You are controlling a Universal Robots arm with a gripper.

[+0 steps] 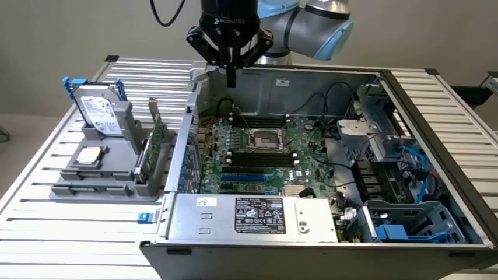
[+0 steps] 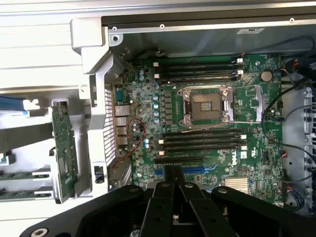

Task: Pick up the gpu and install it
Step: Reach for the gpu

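**Hovering Shut Above the Open Case**

Hanging over the open computer case (image 1: 311,87), the gripper (image 1: 231,81) had its fingers pressed together with nothing between them. The gpu (image 1: 158,144) stood on edge in a grey holder (image 1: 101,189) outside the case, just beside its wall on the exterior view's left, well apart from the gripper. A hard drive (image 1: 101,111) and a processor chip (image 1: 90,154) sat farther left in that holder. The motherboard (image 1: 265,157) lay inside the case.
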